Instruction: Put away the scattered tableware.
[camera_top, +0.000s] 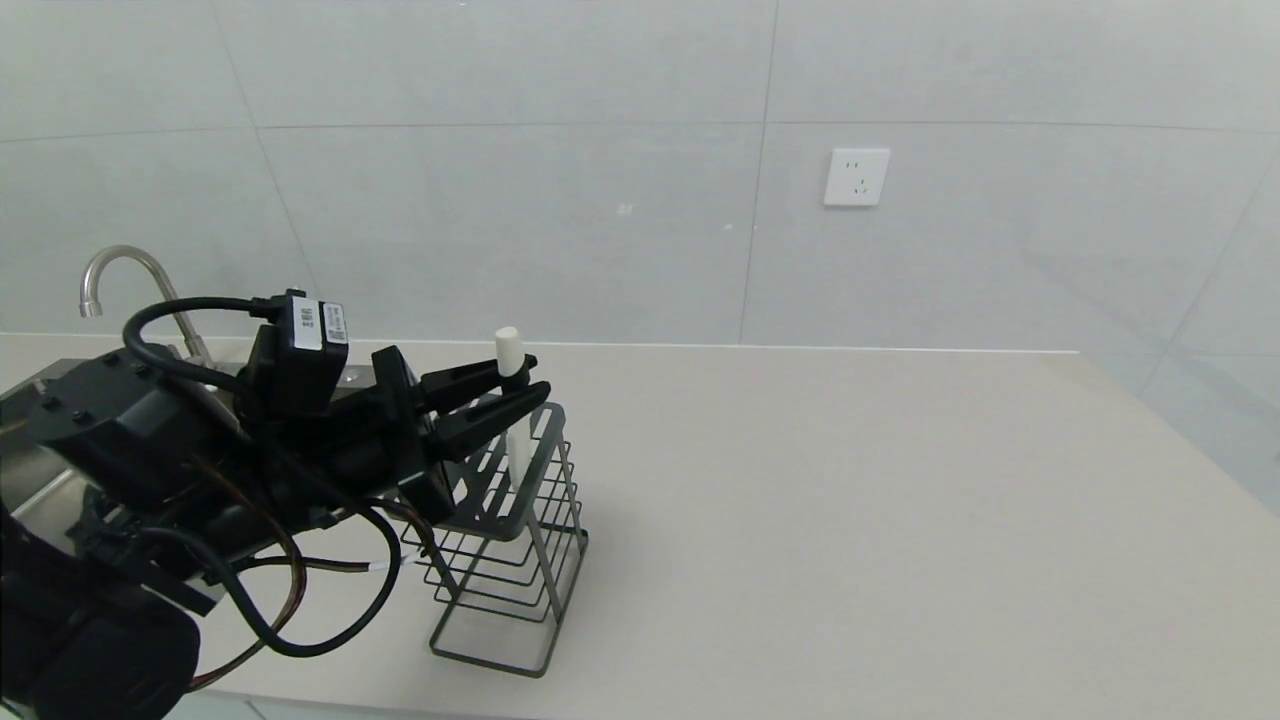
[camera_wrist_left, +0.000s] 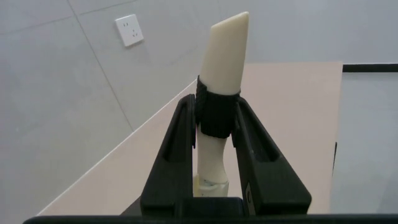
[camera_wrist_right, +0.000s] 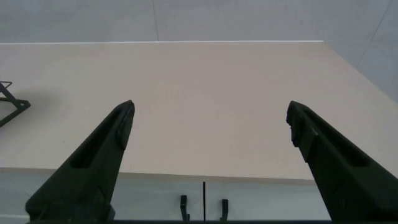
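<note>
Left arm is reaching level over the wire rack (camera_top: 520, 560), its left end effector (camera_top: 525, 378) clamping an upright white utensil handle (camera_top: 508, 345) whose lower part is sitting inside the rack. Right end effector (camera_wrist_right: 210, 112) is hovering above the counter (camera_top: 850, 500), fingers apart.

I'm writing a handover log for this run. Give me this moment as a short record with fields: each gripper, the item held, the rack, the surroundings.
left gripper: shut on the white utensil, above the rack
white utensil: upright, gripped partway down its handle; lower part appears to pass into the rack's top
wire rack: dark, standing on the countertop near its front edge
right gripper: open, holding nothing, over bare countertop
countertop: beige, running along a tiled wall
faucet: behind the left arm
wall socket: on the tiles, to the right
</note>
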